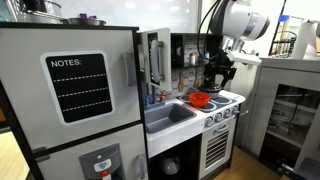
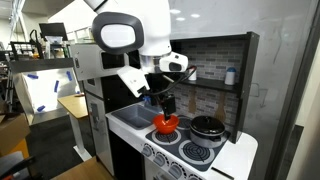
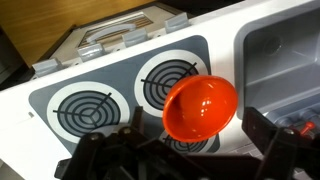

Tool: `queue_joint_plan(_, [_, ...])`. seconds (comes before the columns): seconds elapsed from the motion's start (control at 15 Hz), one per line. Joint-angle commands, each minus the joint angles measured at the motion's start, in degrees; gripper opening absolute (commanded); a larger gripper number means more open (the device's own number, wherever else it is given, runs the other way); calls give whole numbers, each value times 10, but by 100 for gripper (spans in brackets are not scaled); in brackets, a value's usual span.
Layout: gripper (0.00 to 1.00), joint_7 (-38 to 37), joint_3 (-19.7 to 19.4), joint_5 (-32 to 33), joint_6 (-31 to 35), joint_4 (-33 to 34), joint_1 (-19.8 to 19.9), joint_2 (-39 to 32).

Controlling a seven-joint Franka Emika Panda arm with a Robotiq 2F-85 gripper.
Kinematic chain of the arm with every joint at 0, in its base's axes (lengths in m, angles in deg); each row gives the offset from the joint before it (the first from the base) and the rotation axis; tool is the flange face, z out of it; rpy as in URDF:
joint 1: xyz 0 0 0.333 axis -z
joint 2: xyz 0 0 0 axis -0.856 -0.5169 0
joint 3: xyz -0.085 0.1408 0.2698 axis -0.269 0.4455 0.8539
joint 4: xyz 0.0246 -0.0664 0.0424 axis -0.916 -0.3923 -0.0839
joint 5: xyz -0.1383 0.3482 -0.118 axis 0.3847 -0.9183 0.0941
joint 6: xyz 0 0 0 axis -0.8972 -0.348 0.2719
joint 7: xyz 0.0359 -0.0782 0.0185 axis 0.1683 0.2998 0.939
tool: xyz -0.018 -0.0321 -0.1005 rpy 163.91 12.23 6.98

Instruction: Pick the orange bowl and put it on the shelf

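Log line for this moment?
gripper: down at orange bowl, open, not gripping | orange bowl: tilted, at stovetop | shelf: bowl not yet there

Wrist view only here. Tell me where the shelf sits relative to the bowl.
Observer: The shelf is a dark ledge behind the stove, higher than the bowl.
Operator: Report what's on it.
Observer: A small container stands near one end.
Operator: Name anything on the stove outside my frame.
Observer: A black pot sits beside the bowl, under the shelf.
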State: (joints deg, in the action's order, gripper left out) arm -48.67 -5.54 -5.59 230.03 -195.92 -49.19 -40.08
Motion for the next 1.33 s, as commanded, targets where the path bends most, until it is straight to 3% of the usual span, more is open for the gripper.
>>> queue_joint_plan(0.0, [100, -7, 25, 8, 1, 0, 25, 2])
queue_joint_plan(0.4, [100, -17, 36, -10, 11, 16, 33, -22])
queue_joint_plan(0.93, [100, 2, 81, -85, 10, 86, 87, -91])
queue_joint_plan(1.27, [100, -6, 95, -98, 0, 128, 111, -131])
